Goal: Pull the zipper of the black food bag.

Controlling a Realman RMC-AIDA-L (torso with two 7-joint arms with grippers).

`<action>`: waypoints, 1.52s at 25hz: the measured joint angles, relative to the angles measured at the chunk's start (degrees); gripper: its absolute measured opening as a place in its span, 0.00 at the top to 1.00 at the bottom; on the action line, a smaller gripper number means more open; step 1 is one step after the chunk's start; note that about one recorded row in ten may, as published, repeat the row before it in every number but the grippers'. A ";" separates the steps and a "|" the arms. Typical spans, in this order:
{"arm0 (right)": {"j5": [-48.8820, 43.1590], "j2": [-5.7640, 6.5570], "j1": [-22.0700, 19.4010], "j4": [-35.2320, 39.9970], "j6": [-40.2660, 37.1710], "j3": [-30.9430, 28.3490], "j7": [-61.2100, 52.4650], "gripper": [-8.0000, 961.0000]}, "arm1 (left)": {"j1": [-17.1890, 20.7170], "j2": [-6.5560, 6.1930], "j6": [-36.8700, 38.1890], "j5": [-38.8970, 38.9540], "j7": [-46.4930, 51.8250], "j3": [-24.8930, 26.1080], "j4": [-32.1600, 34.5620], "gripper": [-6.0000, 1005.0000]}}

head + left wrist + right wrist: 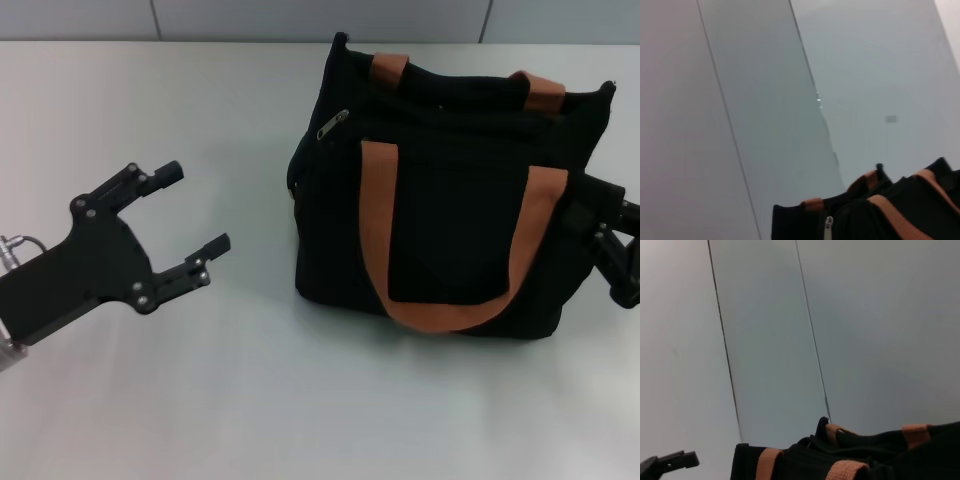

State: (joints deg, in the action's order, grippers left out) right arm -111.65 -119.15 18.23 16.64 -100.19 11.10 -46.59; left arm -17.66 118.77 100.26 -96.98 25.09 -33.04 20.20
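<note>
- The counter [200, 400] is a smooth, pale grey, matte surface.
- The black food bag [450, 200] stands upright on the counter's right half: boxy, soft woven fabric, with two orange-brown strap handles [455, 300] looping over its front and top.
- The left end effector [190, 215] hovers over the counter well left of the bag, flat black plates angled toward it, its two fingers spread wide and holding nothing.
- The right end effector [615, 250] sits against the bag's right side; it is mostly closed.
- The zipper [332, 124], a small silver metal tab, lies at the bag's top left corner.
</note>
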 joint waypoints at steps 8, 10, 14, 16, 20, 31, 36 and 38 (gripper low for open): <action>0.02 0.30 -3.56 3.84 -6.15 -4.07 -3.67 0.84 | -3.75 0.34 -6.12 4.83 -13.87 0.00 -10.67 0.22; 0.04 0.58 -4.89 3.90 -8.26 -6.03 -4.15 0.71 | -4.39 0.40 -7.26 5.44 -17.19 0.04 -12.82 0.23; 0.04 0.76 -6.63 4.05 -13.03 -11.00 -4.84 0.53 | -6.57 0.41 -9.38 6.92 -26.14 1.68 -19.22 0.23; 0.04 0.80 -6.96 4.54 -15.22 -13.25 -5.34 0.49 | -7.38 0.41 -10.07 6.96 -28.85 2.32 -20.86 0.23; 0.04 0.92 -6.95 5.30 -17.99 -15.96 -6.45 0.40 | -9.33 0.41 -12.65 6.95 -34.58 3.11 -24.06 0.23; 0.04 1.44 -5.78 5.34 -20.18 -17.62 -8.73 0.27 | -13.35 0.42 -23.51 6.45 -55.51 11.90 -34.22 0.24; 0.04 1.44 -4.80 5.34 -20.19 -17.64 -9.48 0.28 | -15.28 0.48 -25.85 6.41 -58.96 16.92 -35.77 0.25; 0.04 1.40 -4.55 5.32 -20.15 -17.67 -9.69 0.28 | -15.95 0.50 -26.21 6.40 -59.08 18.69 -35.76 0.25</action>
State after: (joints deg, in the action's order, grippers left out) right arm -111.61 -117.75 13.68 21.96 -120.34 -6.57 -56.28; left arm -33.61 119.26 74.05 -90.59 -33.99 -14.36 -15.56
